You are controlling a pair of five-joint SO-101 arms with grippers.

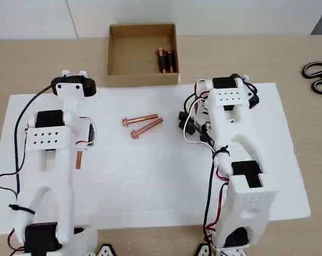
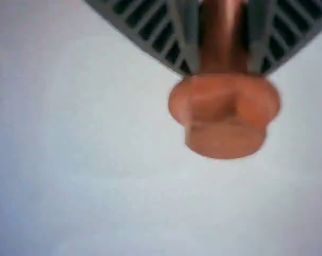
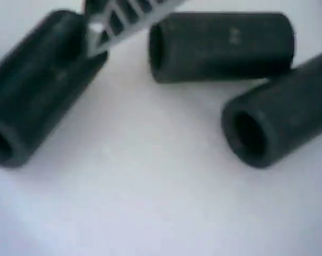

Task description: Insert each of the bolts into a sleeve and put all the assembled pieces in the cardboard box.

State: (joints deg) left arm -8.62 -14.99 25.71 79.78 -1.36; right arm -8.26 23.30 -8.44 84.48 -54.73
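Note:
My left gripper [image 2: 223, 50] is shut on the shank of a copper bolt [image 2: 224, 114], whose hex head hangs just above the white paper. From above, that bolt [image 1: 79, 159] juts out below the left gripper [image 1: 80, 150] at the paper's left side. Two more bolts [image 1: 141, 120] [image 1: 146, 128] lie side by side mid-paper. My right gripper [image 1: 188, 121] hovers low over three black sleeves [image 3: 222, 45] [image 3: 281, 109] [image 3: 38, 85] lying on the paper; part of it overlaps the leftmost one in its wrist view. The cardboard box [image 1: 114, 50] at the back holds two assembled pieces [image 1: 165, 60].
White paper [image 1: 150, 181] covers the table's middle, with bare room between the arms nearer the front. Scissors [image 1: 318, 76] lie at the far right edge. Wires [image 1: 195, 133] trail beside the right arm.

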